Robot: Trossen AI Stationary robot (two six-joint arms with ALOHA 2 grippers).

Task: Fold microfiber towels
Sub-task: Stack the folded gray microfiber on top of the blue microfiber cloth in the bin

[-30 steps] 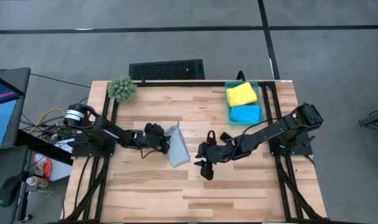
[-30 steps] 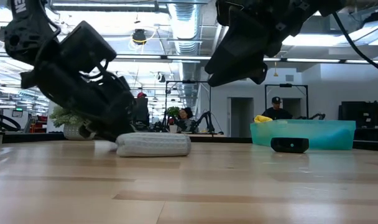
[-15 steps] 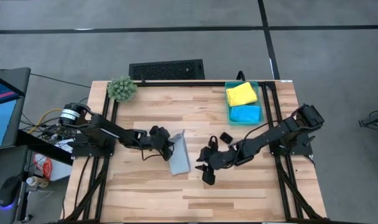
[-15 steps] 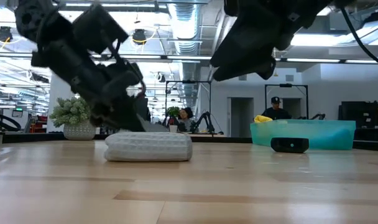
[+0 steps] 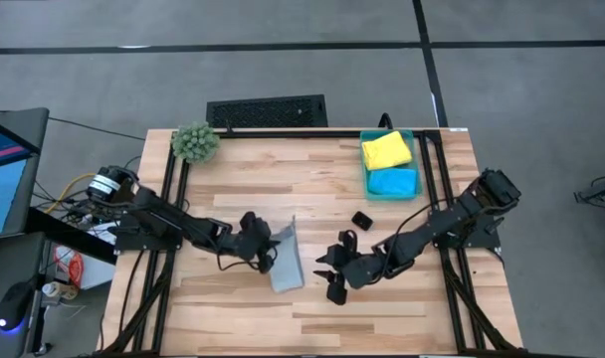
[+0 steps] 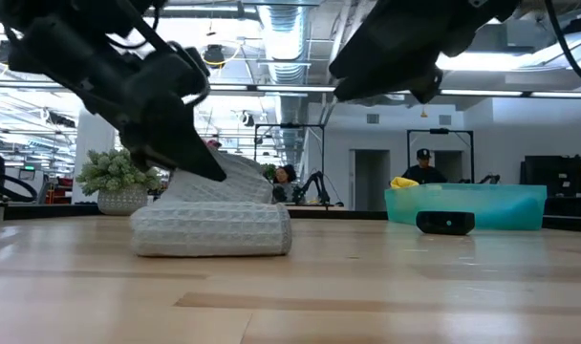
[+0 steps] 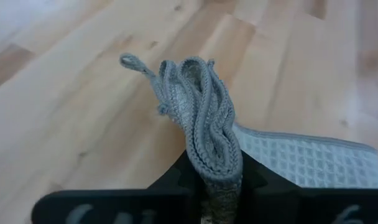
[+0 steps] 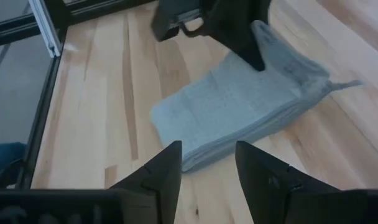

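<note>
My left gripper is clamped on the bunched edge of the pale grey waffle-weave towel, which lies folded at the middle of the wooden table, its pinched corner lifted off the board. It looks light, soft and limp, so I judge it will sag and slide unless I pinch all the stacked layers at the hem. My right gripper hangs just beside it, fingers apart and empty. A small black block sits near; the teal bin with yellow towel and blue towel, and the fuzzy green plant, stand well apart.
</note>
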